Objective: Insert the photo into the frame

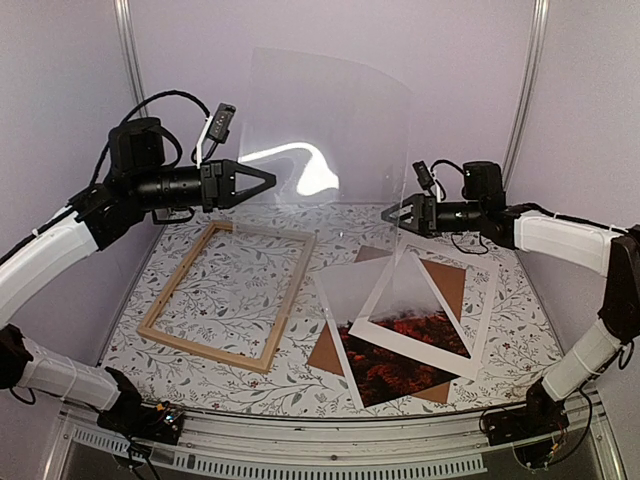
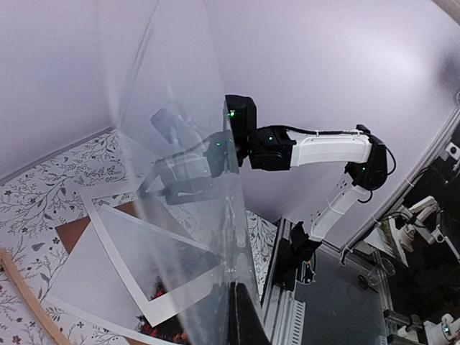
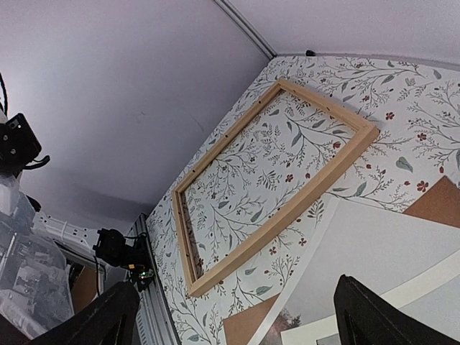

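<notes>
Below the right fingers (image 3: 381,316) (spread apart), photo (image 1: 385,375) lying flat, left fingers (image 2: 241,323) clamped on clear sheet (image 1: 330,120)

A clear sheet (image 1: 330,140) stands upright across the table's middle. The left gripper (image 1: 262,181) pinches its 9 o'clock edge, and the right gripper (image 1: 392,214) sits at its 3 o'clock edge with fingers spread. The sheet bars any straight pass toward 12 o'clock, and both arms close off the sides there. At 8 o'clock the frame (image 1: 176,277) lies flat, open from above. At 4 to 5 o'clock the photo (image 1: 390,370), mat (image 1: 381,292) and backing board (image 1: 448,282) lie overlapped and flat, reachable from above. The sheet's lower corner hangs near the mat's far tip; whether they touch is unclear.
</notes>
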`<control>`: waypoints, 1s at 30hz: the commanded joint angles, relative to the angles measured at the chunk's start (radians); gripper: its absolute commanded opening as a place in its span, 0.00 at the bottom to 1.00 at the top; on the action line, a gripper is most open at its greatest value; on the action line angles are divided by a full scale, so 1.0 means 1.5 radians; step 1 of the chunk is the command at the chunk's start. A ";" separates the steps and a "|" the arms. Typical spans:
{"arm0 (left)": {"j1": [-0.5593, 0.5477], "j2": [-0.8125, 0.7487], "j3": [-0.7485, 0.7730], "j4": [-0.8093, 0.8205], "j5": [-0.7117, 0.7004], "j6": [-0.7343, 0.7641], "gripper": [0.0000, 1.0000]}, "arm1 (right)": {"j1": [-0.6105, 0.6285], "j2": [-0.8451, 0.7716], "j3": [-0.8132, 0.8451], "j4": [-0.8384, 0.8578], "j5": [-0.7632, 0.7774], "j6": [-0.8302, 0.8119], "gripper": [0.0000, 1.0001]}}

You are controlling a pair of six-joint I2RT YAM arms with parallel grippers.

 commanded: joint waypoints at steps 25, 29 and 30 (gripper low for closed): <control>0.004 0.020 -0.043 0.190 0.074 -0.063 0.00 | -0.097 -0.067 0.028 0.052 -0.125 0.040 0.99; -0.002 0.030 -0.054 0.215 0.084 -0.068 0.00 | -0.086 -0.054 0.035 0.079 -0.146 0.061 0.99; -0.005 0.032 -0.057 0.219 0.084 -0.067 0.00 | -0.082 -0.051 0.038 0.084 -0.152 0.067 0.99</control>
